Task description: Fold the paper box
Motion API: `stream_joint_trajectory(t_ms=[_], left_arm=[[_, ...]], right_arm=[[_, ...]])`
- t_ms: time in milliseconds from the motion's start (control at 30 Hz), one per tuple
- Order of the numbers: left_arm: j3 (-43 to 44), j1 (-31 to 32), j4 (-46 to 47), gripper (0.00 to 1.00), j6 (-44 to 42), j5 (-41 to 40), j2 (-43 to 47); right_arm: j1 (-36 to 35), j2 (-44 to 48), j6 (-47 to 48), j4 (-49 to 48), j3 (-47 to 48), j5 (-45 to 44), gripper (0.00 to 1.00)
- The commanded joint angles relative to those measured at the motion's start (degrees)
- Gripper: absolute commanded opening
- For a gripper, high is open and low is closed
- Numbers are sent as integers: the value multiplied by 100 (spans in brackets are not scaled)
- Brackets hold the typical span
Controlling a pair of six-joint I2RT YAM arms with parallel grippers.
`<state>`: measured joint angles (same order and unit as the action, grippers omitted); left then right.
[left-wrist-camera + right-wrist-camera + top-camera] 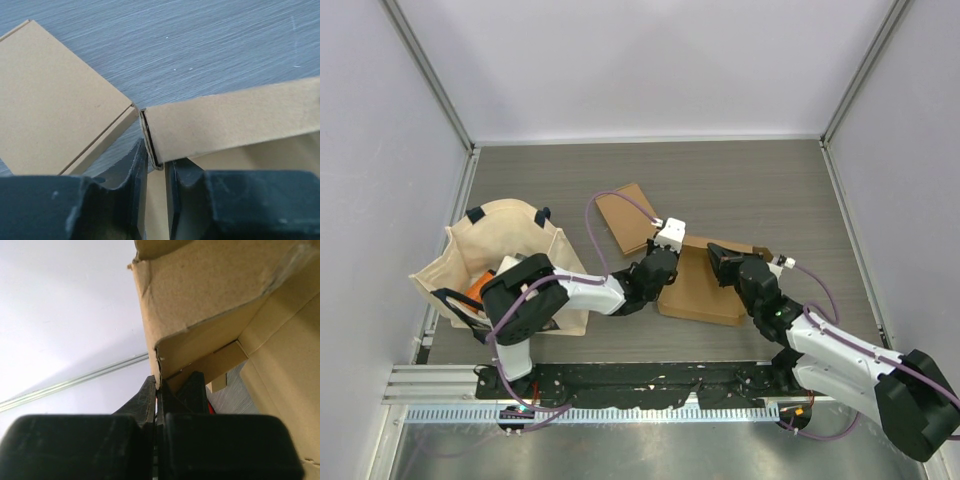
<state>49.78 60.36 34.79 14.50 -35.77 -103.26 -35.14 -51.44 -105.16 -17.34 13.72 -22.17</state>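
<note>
The brown paper box (705, 295) lies partly folded at the table's middle, between both arms. My left gripper (672, 262) is at its left edge. In the left wrist view, its jaws (156, 161) stand narrowly apart around the end corner of a raised side wall (230, 120). One finger is beside the wall's end and the other under its lower edge. My right gripper (722, 264) is at the middle of the box's far side. In the right wrist view, it (159, 386) is shut on the thin edge of an upright box wall (210, 295).
A second flat cardboard piece (625, 215) (55, 100) lies just beyond and left of the box. A cream canvas bag (505, 250) with items inside stands at the left. White walls enclose the table on three sides.
</note>
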Motion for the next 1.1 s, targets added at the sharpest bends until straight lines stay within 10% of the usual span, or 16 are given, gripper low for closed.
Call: stream_joint_trajectory(t_ms=[0, 133, 267, 367, 533, 733, 867, 1067], left_arm=[[400, -77, -16, 19, -114, -580, -281], [445, -77, -77, 0, -211, -896, -335], [156, -77, -7, 0, -237, -975, -28], [-178, -77, -24, 0, -220, -1028, 253], [-276, -77, -683, 0, 96, -1116, 649], [-162, -77, -1228, 0, 526, -1284, 711], [-57, -77, -1509, 0, 720, -1301, 632], [119, -77, -1914, 0, 1019, -1468, 553]], right_arm=[[-11, -182, 189, 565, 96, 99, 1], [24, -104, 1071, 802, 228, 117, 5], [51, 344, 3392, 1697, 780, 186, 58], [59, 521, 5519, 3380, 1571, 659, 78], [59, 618, 6675, 5847, 2970, 565, 85], [68, 1240, 5375, 4682, 2242, -207, 49], [130, 1339, 5068, 4519, 1986, -911, 1], [130, 1760, 4302, 3112, 784, -938, 1]])
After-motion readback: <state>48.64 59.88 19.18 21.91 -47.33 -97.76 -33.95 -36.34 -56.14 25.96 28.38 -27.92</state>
